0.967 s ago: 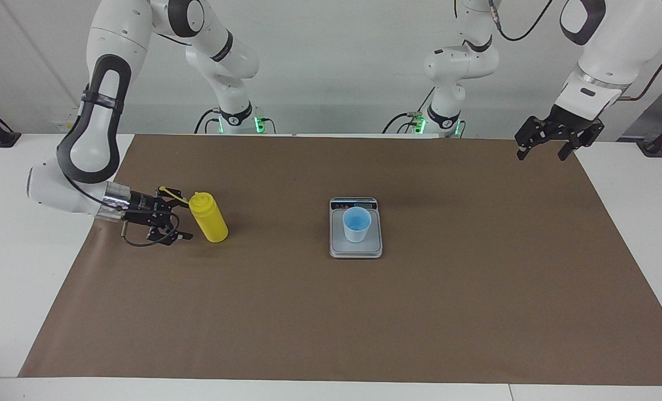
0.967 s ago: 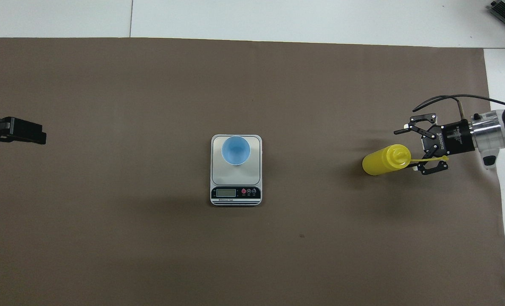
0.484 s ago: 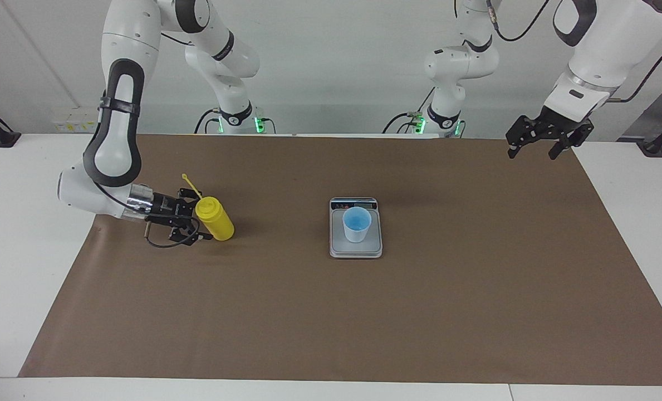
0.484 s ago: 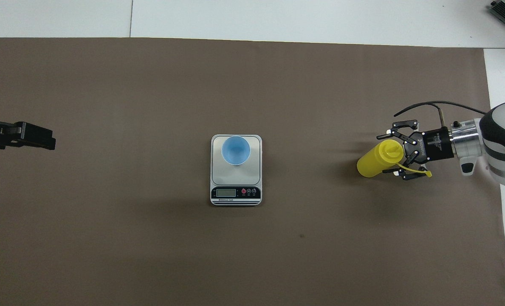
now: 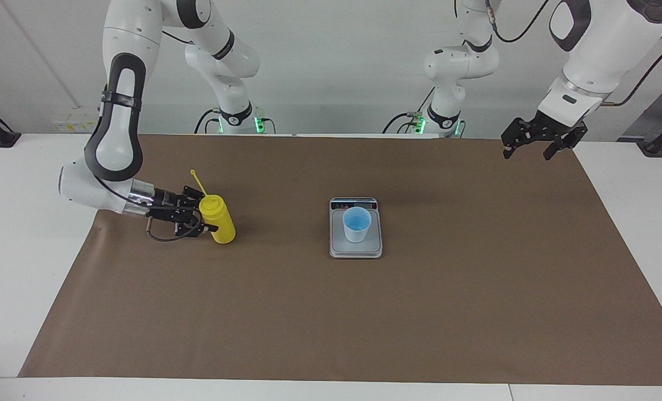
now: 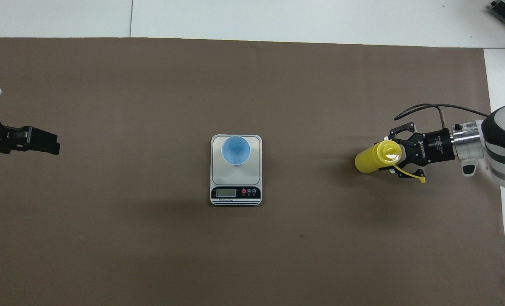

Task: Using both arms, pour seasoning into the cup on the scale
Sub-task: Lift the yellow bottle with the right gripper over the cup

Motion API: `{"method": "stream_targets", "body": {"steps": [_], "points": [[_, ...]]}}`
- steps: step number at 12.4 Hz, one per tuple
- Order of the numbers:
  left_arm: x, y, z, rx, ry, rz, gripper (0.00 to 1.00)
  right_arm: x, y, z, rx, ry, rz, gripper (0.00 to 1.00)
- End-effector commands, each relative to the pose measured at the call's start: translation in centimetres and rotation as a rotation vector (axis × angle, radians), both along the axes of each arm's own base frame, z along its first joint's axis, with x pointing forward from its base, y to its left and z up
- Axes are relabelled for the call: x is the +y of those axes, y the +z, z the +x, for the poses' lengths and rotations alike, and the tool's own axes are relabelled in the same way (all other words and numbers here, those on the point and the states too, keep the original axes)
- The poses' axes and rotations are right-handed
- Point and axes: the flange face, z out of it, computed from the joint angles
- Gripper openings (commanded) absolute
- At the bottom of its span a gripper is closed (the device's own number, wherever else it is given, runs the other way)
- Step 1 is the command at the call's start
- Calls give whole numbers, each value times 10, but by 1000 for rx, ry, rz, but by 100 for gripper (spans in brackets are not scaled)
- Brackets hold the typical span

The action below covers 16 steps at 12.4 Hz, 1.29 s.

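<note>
A: The right gripper (image 5: 204,220) has closed in on the yellow squeeze bottle (image 5: 218,219) since a second ago. Then its fingers stood spread beside the bottle; now they sit against the upper body, just under the nozzle.

B: A firm hold, then?

A: It looks clamped on, but the bottle's base rests on the brown mat (image 5: 331,312), so nothing is lifted yet. I'd judge the grasp as just made, with carrying and pouring not begun.

B: And the other arm?

A: The left gripper (image 5: 537,144) hangs with its fingers spread wide and empty over the mat's edge by the left arm's end. It has drifted slightly inward over the last second.

B: Where does the bottle sit against the rest?

A: Toward the right arm's end of the table, well apart from the digital kitchen scale (image 5: 356,248) at the mat's middle. The light blue cup (image 5: 357,224) stands upright on the scale's platform, on the half away from the dark display strip.

B: How does the bottle look?

A: Plain yellow, taller than the cup, leaning a little toward the gripper. Its cap is off: the thin tethered strap (image 5: 198,181) sticks out from the neck, so the conical nozzle is open. The overhead view shows the same, the strap trailing beside the fingers.
</note>
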Motion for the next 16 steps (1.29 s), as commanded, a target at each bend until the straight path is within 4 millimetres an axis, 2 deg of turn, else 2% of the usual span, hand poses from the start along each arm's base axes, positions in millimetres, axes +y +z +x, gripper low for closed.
{"method": "stream_targets", "body": {"steps": [1, 2, 4, 6, 9, 10, 12, 16], "points": [[11, 2, -6, 1, 28, -8, 100, 23, 48, -1, -76, 7, -22, 0], [11, 2, -6, 1, 28, -6, 100, 33, 59, 1, -77, 3, -46, 0], [8, 2, -6, 1, 20, -6, 100, 80, 81, 9, -77, 25, -174, 0], [8, 2, -6, 1, 20, -6, 100, 119, 97, 21, -73, -11, -245, 0], [9, 2, -6, 1, 25, -6, 100, 175, 109, 33, -68, -95, -358, 0], [9, 3, -7, -1, 23, -6, 100, 204, 108, 36, -86, -108, -428, 0], [9, 2, -6, 1, 23, -6, 100, 248, 110, 35, -121, -162, -516, 0], [9, 2, -6, 1, 23, -6, 100, 316, 129, 37, -242, -133, -700, 0]]}}
